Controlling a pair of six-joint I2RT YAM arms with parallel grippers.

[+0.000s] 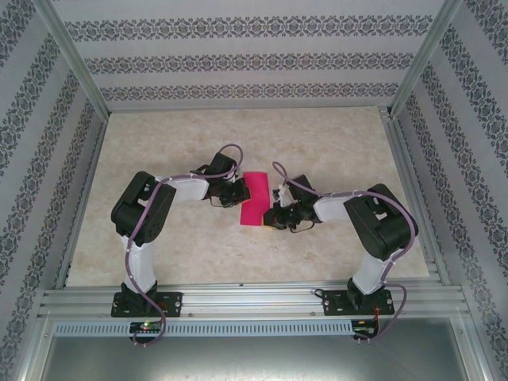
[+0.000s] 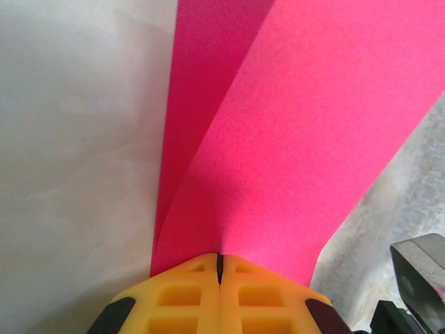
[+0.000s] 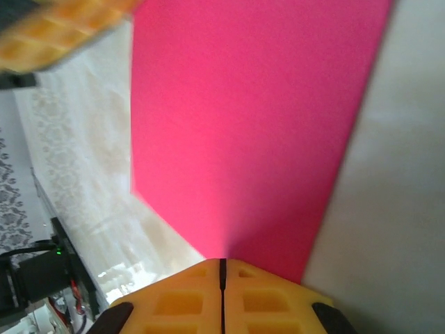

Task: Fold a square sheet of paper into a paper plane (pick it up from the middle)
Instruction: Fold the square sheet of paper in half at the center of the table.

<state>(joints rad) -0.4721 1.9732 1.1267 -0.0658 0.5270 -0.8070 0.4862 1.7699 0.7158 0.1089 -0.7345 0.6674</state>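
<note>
The square sheet of paper (image 1: 255, 198) is magenta-pink and stands as a narrow upright rectangle at the table's middle, held between both arms. In the left wrist view the sheet of paper (image 2: 313, 139) shows two layers spreading apart from a fold. My left gripper (image 2: 220, 261) is shut on its near edge, at the sheet's left side (image 1: 238, 194). The right gripper (image 3: 222, 264) is shut on the opposite edge of the sheet of paper (image 3: 243, 125), at its lower right (image 1: 275, 208). The paper plane is out of view.
The beige marbled tabletop (image 1: 333, 143) is fenced by aluminium rails (image 1: 254, 300) and patterned walls. A yellow finger (image 3: 55, 28) of the left gripper shows at the top left of the right wrist view. A grey metal part (image 2: 417, 264) sits at the lower right of the left wrist view.
</note>
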